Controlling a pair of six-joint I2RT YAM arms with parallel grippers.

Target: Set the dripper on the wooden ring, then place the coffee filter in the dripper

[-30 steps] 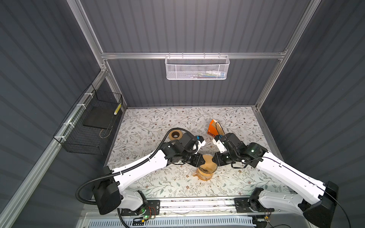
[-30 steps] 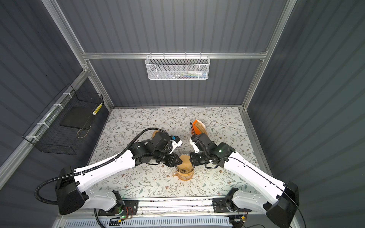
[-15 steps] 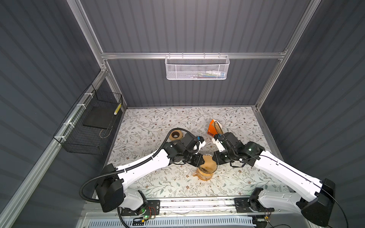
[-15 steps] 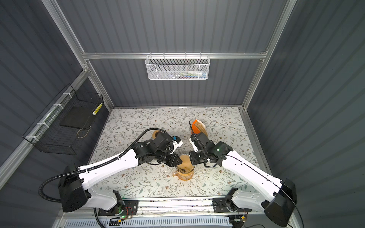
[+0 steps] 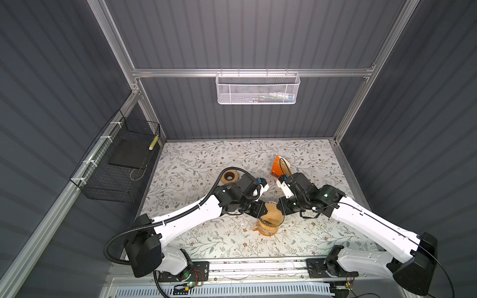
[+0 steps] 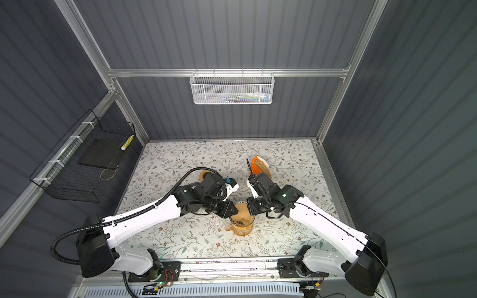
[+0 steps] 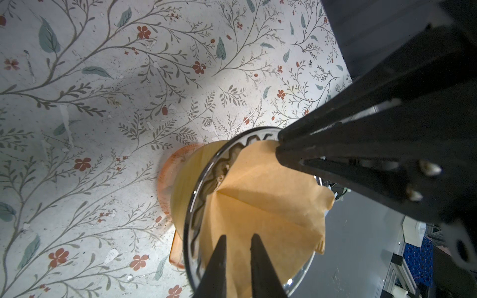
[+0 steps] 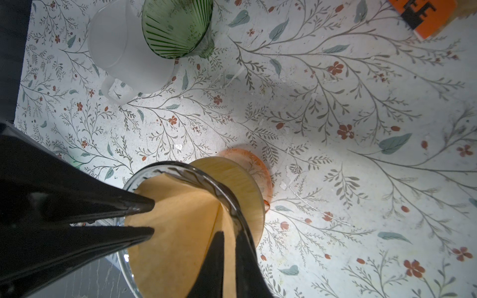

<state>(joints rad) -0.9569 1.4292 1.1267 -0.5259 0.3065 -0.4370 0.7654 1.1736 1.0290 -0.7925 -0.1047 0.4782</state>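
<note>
Both my pincers are slightly open at the coffee filter (image 7: pixel 263 206): the left pincer (image 7: pixel 238 237) is at one side of its rim, the right pincer (image 8: pixel 228 233) at the opposite side. The filter rests between them, its cone partly down in the glass dripper (image 7: pixel 198 201) just below their tips, and I think it is not fully seated. If the pincers close on it and pull apart, the thin paper can tear. Pressing lower could knock the dripper off the orange carafe (image 7: pixel 165 178) beneath.
</note>
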